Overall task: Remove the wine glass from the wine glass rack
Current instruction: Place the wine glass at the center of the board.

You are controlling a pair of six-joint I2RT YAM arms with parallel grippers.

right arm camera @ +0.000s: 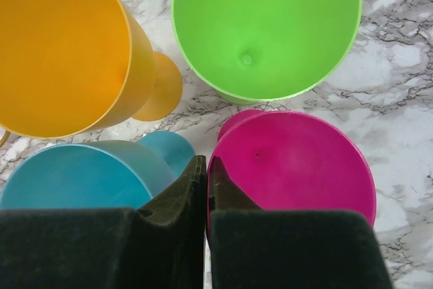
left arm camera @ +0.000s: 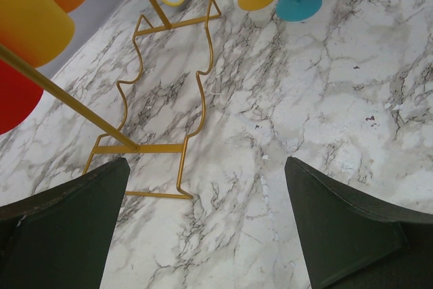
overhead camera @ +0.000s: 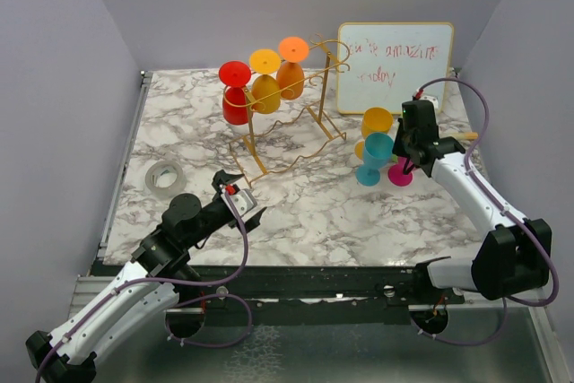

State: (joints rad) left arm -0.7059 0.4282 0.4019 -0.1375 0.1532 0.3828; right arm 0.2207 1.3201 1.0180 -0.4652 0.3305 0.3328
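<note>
right fingers pinched on the pink glass rim, 3 o'clock from the rack; left fingers wide open, empty.

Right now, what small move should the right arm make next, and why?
Probably open the right end effector: it seems shut on the rim of the magenta glass, which already stands on the table beside the teal glass, off the rack.

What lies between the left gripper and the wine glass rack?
Only bare marble tabletop separates the left gripper from the wine glass rack, shown in the left wrist view.
</note>
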